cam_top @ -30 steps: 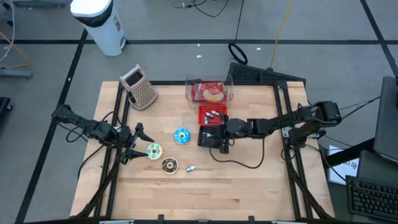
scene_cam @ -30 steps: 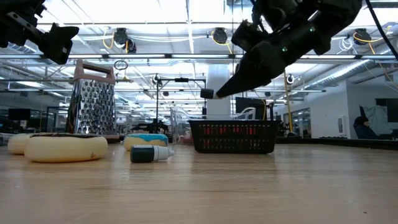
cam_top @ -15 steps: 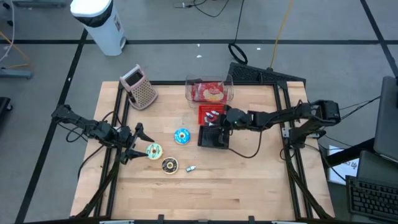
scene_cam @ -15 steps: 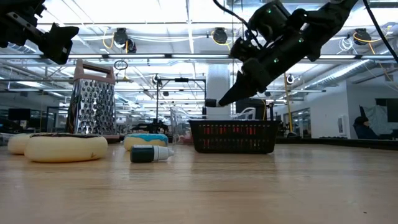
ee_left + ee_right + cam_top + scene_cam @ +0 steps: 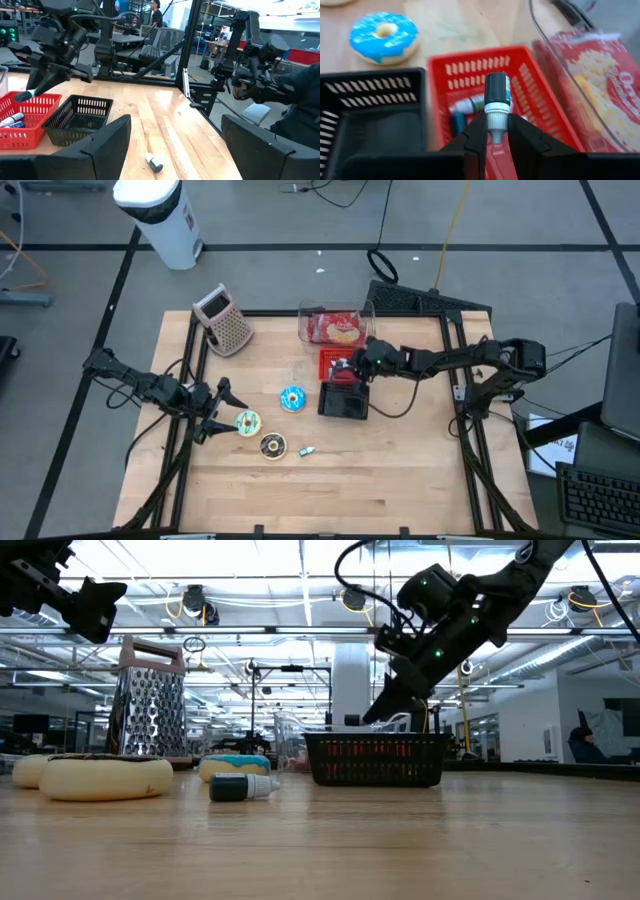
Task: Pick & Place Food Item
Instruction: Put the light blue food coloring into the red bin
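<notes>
My right gripper [image 5: 352, 367] hangs over the red basket [image 5: 341, 364], shut on a small dark bottle [image 5: 497, 90] with a white end. The red basket holds other small bottles [image 5: 465, 106]. Beside it, toward the near edge, stands a black basket [image 5: 343, 402]. A blue-iced donut [image 5: 291, 398], a green-iced donut [image 5: 246, 421] and a chocolate donut [image 5: 272, 445] lie flat on the table, and another small bottle [image 5: 307, 450] lies on its side. At the table's left my left gripper [image 5: 215, 412] waits open and level, next to the green-iced donut. My right gripper pinches the bottle's white tapered end [image 5: 496, 127] between its two fingers [image 5: 475, 137]. The fingers slant down from the table's right side. The dark body sticks out beyond the fingertips, in line with them, lifted clear above the red basket.
A clear container with a red popcorn packet [image 5: 336, 326] stands just beyond the red basket. A metal grater [image 5: 226, 320] stands at the far left. A cable [image 5: 395, 405] trails from the right arm. Bare wood stretches along the near half of the table [image 5: 400, 490].
My right gripper has swung toward the table's far edge, from above the black basket to above the red basket, and has tipped a little more downward. It has stayed shut on the bottle, which has gone with it clear of both baskets.
</notes>
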Controlling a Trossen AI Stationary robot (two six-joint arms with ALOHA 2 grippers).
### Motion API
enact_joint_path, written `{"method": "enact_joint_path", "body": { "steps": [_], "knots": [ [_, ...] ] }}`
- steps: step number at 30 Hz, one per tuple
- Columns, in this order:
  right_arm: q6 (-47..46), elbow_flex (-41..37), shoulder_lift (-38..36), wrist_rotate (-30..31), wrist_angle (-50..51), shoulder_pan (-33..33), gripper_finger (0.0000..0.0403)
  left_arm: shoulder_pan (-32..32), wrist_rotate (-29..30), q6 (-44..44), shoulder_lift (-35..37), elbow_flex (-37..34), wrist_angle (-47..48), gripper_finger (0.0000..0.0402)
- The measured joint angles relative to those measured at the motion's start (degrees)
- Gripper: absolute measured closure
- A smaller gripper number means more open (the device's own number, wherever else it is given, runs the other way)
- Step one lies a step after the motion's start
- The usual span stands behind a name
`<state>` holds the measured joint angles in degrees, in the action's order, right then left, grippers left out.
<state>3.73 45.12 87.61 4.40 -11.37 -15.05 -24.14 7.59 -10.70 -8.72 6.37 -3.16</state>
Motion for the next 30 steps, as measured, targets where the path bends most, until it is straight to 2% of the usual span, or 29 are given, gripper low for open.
{"method": "enact_joint_path", "body": {
  "steps": [30],
  "knots": [
    [0.0, 0.0, 0.0, 0.0, 2.1, -1.5, 0.0348, 0.0, 0.0, 0.0, 0.0, 0.0, 0.0, 0.0091]
  ]
}}
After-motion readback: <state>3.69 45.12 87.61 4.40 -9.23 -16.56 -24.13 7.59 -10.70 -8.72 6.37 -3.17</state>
